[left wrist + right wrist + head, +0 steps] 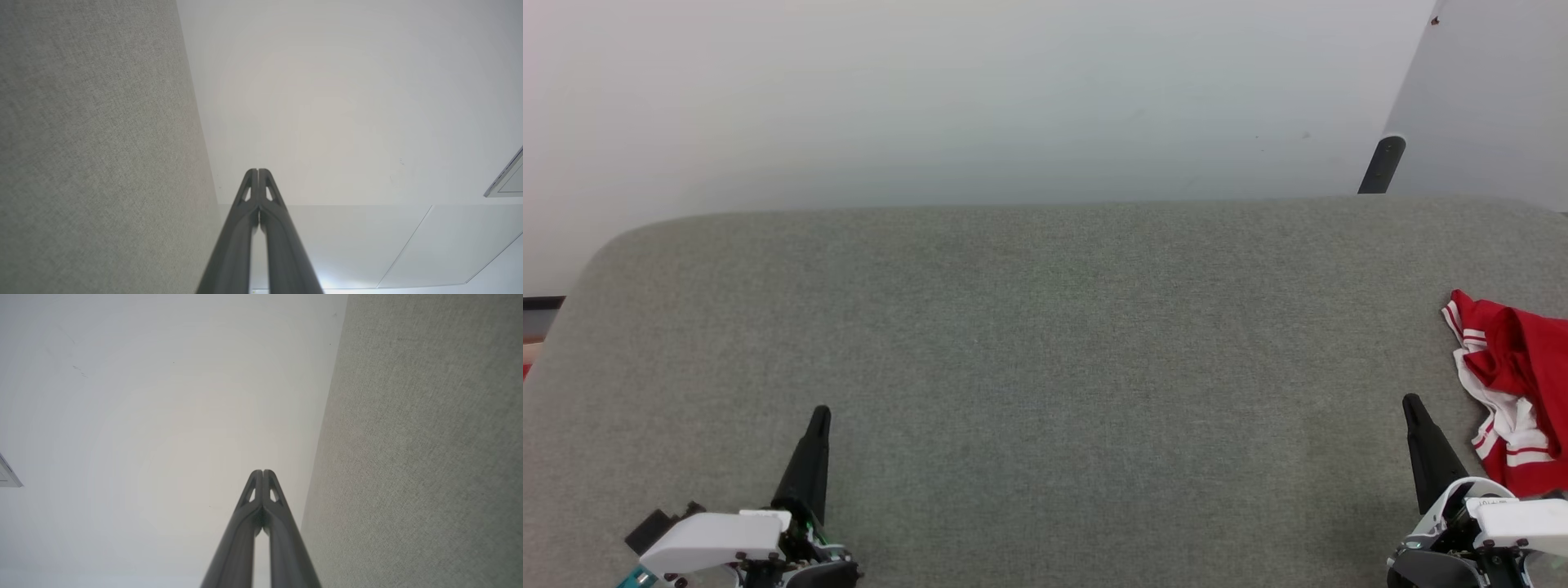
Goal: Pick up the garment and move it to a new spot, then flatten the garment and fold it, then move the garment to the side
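At the right edge of the head view, the garment (1529, 367) lies crumpled on the grey fabric-covered desk (1045, 343), partly cut off by the frame. What shows is a bunched heap of red cloth with white panels and red-and-white striped trim. Its long axis runs from the far side toward the robot, drifting rightward as it comes nearer. Which end is collar or hem cannot be told.

The right claw (1411, 404) sits just left of the garment's near end, with a strip of bare desk between its dark fingers and the cloth. Its fingers are pressed together, holding nothing, and point away from the robot.

The left claw (821, 415) is well apart at the lower left, likewise closed, empty and pointing away. In each wrist view the fingertips meet (left claw (258, 171), right claw (262, 472)), with a pale wall (1013, 98) beyond.
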You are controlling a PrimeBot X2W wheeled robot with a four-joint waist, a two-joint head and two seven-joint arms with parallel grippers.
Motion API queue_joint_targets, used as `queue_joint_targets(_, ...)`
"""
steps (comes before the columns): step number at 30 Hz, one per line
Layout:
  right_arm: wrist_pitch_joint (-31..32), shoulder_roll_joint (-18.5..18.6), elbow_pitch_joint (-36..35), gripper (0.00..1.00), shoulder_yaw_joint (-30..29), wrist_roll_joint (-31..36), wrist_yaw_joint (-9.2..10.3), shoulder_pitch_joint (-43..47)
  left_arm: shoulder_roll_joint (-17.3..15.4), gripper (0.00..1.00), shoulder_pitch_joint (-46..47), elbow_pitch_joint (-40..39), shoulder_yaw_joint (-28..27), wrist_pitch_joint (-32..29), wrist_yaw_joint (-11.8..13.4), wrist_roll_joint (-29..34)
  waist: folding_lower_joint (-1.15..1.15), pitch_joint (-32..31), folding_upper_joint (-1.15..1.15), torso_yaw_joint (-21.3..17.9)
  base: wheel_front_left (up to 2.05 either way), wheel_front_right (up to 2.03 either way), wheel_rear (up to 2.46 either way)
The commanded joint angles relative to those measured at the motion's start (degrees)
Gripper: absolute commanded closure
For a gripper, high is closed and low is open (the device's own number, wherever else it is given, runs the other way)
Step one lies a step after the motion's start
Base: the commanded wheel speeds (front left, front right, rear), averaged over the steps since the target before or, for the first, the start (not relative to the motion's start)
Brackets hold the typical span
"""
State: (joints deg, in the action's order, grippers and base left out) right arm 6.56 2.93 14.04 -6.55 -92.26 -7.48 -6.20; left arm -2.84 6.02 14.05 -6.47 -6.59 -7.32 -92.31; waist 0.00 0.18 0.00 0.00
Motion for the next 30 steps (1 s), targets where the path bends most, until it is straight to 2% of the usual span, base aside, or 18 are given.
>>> queue_joint_targets(1, 0.1, -0.2, 0.0, 1.00, -0.1, -0.3, -0.02, -0.2, 0.0, 1.00, 0.5, 0.1, -0.2, -0.1, -0.4, -0.2, 0.00, 0.0, 0.00, 0.0, 0.00, 0.00, 0.00)
queue_joint_targets(30, 0.1, -0.2, 0.0, 1.00, 0.0, -0.3, -0.02, -0.2, 0.0, 1.00, 0.5, 0.0, -0.1, -0.1, -0.4, -0.2, 0.00, 0.0, 0.00, 0.0, 0.00, 0.00, 0.00)
